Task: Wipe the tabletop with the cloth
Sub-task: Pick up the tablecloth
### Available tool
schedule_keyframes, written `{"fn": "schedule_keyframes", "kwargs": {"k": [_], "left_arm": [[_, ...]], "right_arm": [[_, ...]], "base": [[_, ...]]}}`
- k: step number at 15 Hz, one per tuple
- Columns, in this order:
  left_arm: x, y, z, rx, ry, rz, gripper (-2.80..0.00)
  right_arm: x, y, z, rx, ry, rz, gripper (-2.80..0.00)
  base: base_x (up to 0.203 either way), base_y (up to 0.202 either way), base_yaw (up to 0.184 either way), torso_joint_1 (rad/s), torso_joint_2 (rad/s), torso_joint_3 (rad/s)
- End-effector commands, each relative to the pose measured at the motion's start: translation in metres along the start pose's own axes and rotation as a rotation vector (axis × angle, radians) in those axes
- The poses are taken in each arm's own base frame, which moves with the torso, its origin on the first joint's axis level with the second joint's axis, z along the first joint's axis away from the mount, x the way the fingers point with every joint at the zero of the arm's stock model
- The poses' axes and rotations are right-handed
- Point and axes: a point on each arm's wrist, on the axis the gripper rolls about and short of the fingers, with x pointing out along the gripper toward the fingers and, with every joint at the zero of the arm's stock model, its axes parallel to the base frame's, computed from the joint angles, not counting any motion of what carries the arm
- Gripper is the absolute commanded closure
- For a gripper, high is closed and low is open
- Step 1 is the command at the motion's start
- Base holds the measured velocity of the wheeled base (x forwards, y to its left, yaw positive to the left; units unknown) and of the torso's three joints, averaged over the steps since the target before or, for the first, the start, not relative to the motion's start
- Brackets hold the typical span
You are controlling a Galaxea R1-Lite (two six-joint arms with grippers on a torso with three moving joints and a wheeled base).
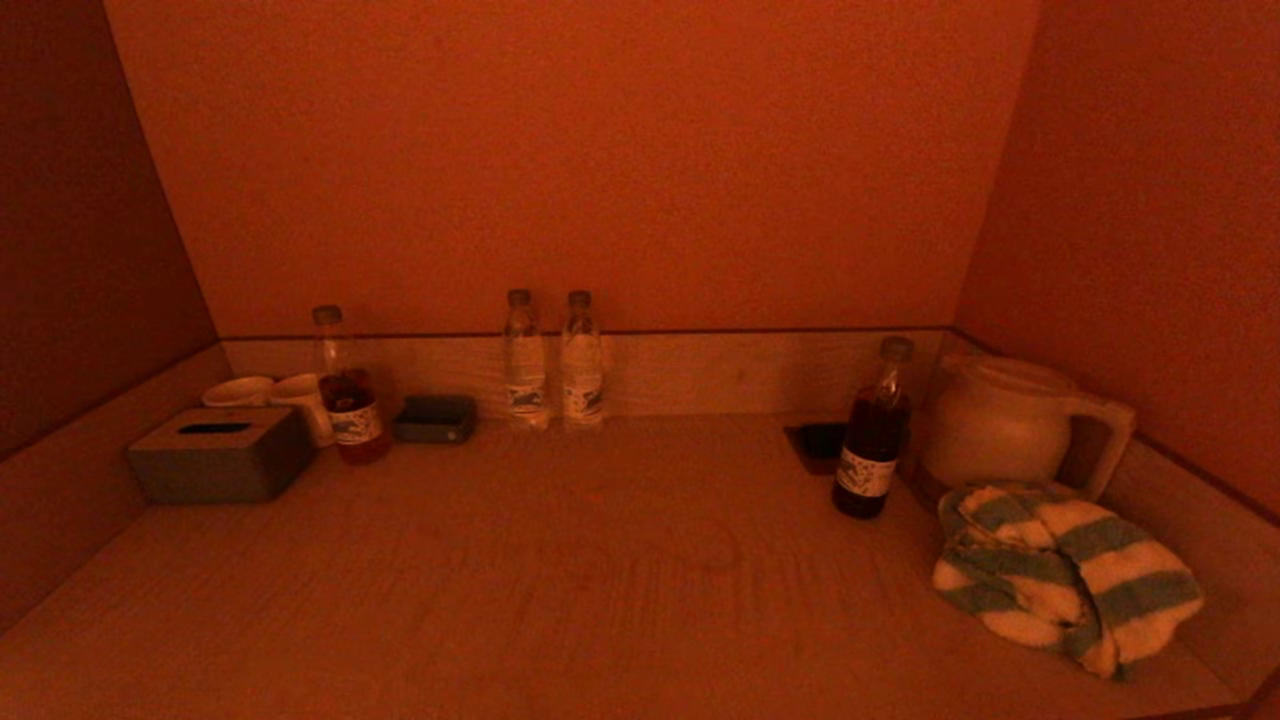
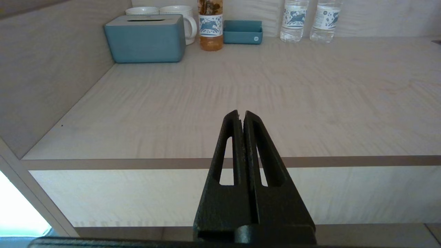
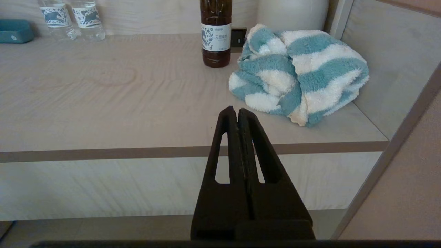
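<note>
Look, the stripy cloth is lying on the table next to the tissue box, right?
Not quite. The stripy cloth does lie on the table, but it is next to the white jug and a dark bottle on the right. The tissue box is far off on the left, as the head view shows.

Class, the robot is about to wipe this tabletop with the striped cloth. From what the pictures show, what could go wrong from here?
1. The cloth lies bunched close beside the dark bottle, so a reach by the right gripper might tip that bottle.
2. The cloth sits by the side wall in front of the white pitcher, leaving little room; the gripper could bump either.
3. Wide strokes may knock the two water bottles standing at the back.
</note>
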Motion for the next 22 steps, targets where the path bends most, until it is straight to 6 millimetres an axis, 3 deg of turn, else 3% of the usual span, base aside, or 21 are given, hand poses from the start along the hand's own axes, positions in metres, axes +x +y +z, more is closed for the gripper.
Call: {"fn": "schedule_keyframes", "kwargs": {"k": [1, 13, 15, 18, 20, 22], "left_arm": [[0.000, 0.000, 0.000, 0.000, -0.001, -0.001, 0.00], [0.000, 0.000, 0.000, 0.001, -0.001, -0.001, 0.00], [0.000, 0.000, 0.000, 0.001, -0.001, -0.001, 0.00], [0.000, 0.000, 0.000, 0.001, -0.001, -0.001, 0.00], [0.000, 0.000, 0.000, 0.001, -0.001, -0.002, 0.00], [0.000, 0.000, 0.000, 0.001, -0.001, -0.001, 0.00]], "right_arm": [[0.000, 0.000, 0.000, -0.002, -0.002, 0.000, 0.00], [0.000, 0.000, 0.002, -0.085, -0.008, 0.009, 0.00], [-0.007, -0.001, 0.021, -0.088, -0.072, -0.035, 0.00], [-0.009, -0.001, 0.025, -0.089, -0.054, -0.055, 0.00], [-0.016, -0.002, 0.052, -0.093, -0.028, -0.068, 0.00], [-0.005, -0.002, 0.078, -0.097, 0.080, -0.076, 0.00]], "base": [[0.000, 0.000, 0.000, 0.000, 0.00, 0.000], [0.000, 0.000, 0.000, 0.000, 0.00, 0.000], [0.000, 0.000, 0.000, 0.000, 0.00, 0.000], [0.000, 0.000, 0.000, 0.000, 0.00, 0.000], [0.000, 0.000, 0.000, 0.000, 0.00, 0.000], [0.000, 0.000, 0.000, 0.000, 0.00, 0.000]]}}
